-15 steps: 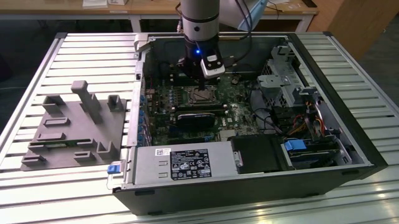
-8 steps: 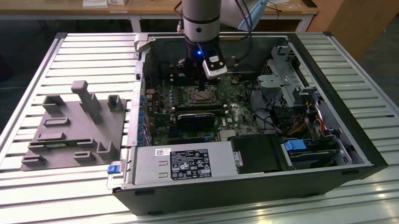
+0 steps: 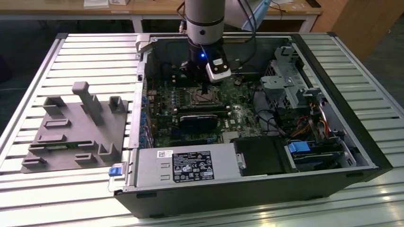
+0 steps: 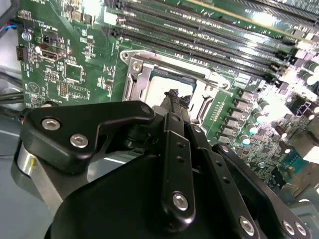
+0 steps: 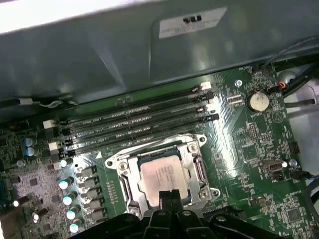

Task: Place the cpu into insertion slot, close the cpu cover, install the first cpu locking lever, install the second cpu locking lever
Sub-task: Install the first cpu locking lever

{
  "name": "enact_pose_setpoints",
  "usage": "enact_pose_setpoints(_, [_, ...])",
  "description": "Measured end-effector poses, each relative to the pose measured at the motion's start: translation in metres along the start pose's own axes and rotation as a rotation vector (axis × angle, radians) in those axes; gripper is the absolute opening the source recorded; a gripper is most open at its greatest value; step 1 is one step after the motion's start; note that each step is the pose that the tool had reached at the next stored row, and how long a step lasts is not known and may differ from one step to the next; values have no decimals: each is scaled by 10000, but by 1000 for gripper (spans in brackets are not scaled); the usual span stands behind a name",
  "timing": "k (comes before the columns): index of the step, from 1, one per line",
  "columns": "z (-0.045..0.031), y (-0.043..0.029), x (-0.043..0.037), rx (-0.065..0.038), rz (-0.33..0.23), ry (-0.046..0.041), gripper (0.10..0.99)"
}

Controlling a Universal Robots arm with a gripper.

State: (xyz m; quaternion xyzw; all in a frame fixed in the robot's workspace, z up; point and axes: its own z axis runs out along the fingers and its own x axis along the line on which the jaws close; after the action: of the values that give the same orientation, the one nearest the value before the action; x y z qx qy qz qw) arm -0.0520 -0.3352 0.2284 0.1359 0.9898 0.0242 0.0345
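I see the cpu as a flat square chip with a dull silver-grey top, lying level inside the insertion slot on the green motherboard. The cpu cover, a thin silvery frame with a cut-out centre, lies flat around the chip; whether it is latched I cannot tell. The long black memory slots run just beyond the socket, on its far side from the jaws.

The arm hangs straight down into the open computer case, which lies on the slatted table. The gripper points down at the near edge of the chip; in both wrist views the jaws are drawn together, tips just above or touching the chip's top, holding nothing I can make out. A grey fixture tray sits well apart from the jaws, on the exterior view's left.
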Motion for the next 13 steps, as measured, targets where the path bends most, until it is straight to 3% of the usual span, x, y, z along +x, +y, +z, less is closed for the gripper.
enact_pose_setpoints(4, [0,-1,-2,2,1,2,102])
enact_pose_setpoints(10, [5,9,-54,92,16,323,102])
enact_pose_setpoints(13, [5,9,-54,98,17,339,102])
